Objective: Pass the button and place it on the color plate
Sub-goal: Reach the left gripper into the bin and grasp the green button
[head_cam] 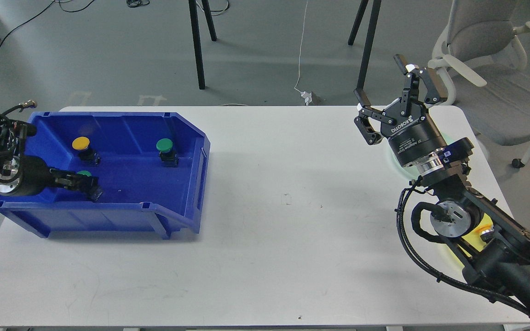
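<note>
A blue bin (202, 156) on the left of the white table holds a yellow button (81, 143), a green button (164, 145) and a second green button (83, 173). My left gripper (85, 185) reaches into the bin and sits low at this second green button. Only part of the green cap shows above its dark fingers, and I cannot tell whether they grip it. My right gripper (396, 89) is open and empty, held up above the table's far right. A pale green plate (393, 161) and a yellow plate (472, 236) lie mostly hidden under my right arm.
The white table (283, 220) lies between the bin and my right arm. A grey office chair (490, 82) stands beyond the table's right corner. Black stand legs (197, 46) and a white cable are on the floor behind the table.
</note>
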`<state>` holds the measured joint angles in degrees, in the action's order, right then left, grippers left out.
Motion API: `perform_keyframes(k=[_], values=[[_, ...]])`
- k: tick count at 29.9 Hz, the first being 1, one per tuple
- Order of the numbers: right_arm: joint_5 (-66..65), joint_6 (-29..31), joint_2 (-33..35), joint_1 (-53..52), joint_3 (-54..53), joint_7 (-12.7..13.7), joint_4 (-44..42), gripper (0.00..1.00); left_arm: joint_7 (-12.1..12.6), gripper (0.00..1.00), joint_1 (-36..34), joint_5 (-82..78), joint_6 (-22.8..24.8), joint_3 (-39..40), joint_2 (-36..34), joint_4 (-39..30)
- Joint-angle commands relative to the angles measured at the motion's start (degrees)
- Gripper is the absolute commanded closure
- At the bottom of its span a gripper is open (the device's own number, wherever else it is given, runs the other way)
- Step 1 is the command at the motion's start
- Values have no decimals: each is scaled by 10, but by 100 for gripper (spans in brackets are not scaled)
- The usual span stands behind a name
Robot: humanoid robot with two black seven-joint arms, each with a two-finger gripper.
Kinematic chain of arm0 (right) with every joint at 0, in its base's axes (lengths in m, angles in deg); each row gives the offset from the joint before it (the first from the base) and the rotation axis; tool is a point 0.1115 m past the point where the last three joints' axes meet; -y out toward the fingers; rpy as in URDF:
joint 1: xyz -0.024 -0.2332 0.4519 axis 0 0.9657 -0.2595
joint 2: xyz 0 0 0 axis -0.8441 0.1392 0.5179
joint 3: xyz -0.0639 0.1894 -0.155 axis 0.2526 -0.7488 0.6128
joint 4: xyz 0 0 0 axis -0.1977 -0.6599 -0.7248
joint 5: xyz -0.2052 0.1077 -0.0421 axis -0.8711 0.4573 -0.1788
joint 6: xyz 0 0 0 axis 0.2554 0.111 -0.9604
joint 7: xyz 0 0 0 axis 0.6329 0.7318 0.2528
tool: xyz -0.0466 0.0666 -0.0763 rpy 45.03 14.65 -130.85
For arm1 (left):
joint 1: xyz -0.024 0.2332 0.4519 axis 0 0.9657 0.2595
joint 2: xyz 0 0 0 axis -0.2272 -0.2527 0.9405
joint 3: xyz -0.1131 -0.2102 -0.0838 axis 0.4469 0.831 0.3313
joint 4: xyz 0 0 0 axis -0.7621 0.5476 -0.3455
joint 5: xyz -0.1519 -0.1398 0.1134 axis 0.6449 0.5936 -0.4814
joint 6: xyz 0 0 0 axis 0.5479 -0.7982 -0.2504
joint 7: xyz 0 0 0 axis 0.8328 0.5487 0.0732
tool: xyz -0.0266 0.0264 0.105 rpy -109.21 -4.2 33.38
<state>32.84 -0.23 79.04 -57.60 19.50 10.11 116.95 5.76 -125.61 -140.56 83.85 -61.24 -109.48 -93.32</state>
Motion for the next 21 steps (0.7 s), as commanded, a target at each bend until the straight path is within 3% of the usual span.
perform_keyframes(k=[1,15,21], values=[[0,0,0,1,-1,0,1,5,0,36,0,-1,0,0,10,8],[0,1,1,13,-12,0,2,5,0,64,0,-3,0,-1,14,14],[0,1,0,14,-12,0,2,5,0,86,0,-3,0,-1,13,14]])
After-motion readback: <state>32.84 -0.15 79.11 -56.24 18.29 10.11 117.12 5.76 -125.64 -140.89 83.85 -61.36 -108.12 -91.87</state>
